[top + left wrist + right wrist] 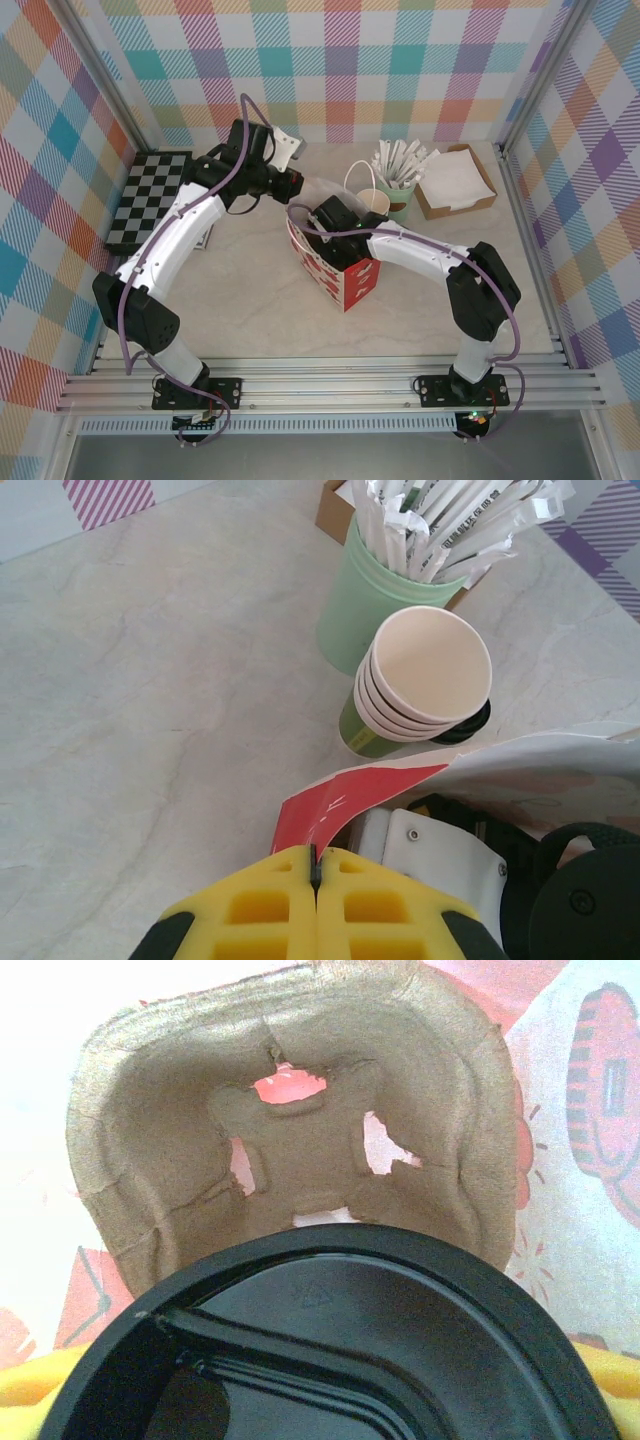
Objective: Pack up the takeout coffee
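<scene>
Top view, left gripper (pixel 297 186): at the far rim of the red-and-white paper bag (pixel 348 283), which stands mid-table.
Top view, right arm (pixel 425 250): wrist bent down into the bag's open mouth.
Top view, surroundings: a mint cup (pixel 403 207) of wrapped sticks and a box of napkins (pixel 455 182) stand behind the bag; a checkerboard (pixel 150 198) lies at far left.
Left wrist view, left gripper (pixel 316 875): yellow fingers clenched together, pinching the red edge of the paper bag (pixel 350 792).
Left wrist view, beyond the bag: a stack of cups (pixel 425 670) just beside the mint cup (pixel 360 605) on the table (pixel 150 700).
Right wrist view, right gripper (pixel 320 1400): grasping the takeout coffee (pixel 330 1330); yellow pads (pixel 25 1385) flank its black lid.
Right wrist view, coffee's place: inside the bag, over the brown pulp cup carrier (pixel 290 1150); seated or not, cannot tell.
</scene>
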